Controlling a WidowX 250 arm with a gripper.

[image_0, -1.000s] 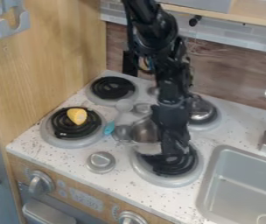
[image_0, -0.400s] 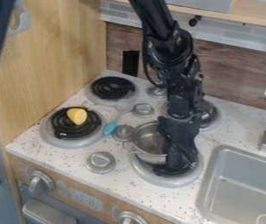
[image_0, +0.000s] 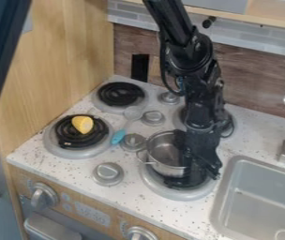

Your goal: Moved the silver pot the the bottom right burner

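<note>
The silver pot (image_0: 164,157) sits over the upper left part of the bottom right burner (image_0: 176,193), its handle side towards the left. Directly at the pot's right side is the black gripper (image_0: 202,172), low over the same burner and hiding the pot's right edge and part of the coil. Whether the pot rests flat on the coil I cannot tell.
A yellow lemon piece (image_0: 82,124) lies on the bottom left burner (image_0: 65,151). A blue-handled spoon (image_0: 118,136) lies between the burners, near several grey knobs. The sink (image_0: 258,201) is at the right; the back right burner is partly behind the arm.
The arm and gripper have moved to the right. Over the last second the silver pot has shifted right and towards the front, onto the bottom right burner's area.
</note>
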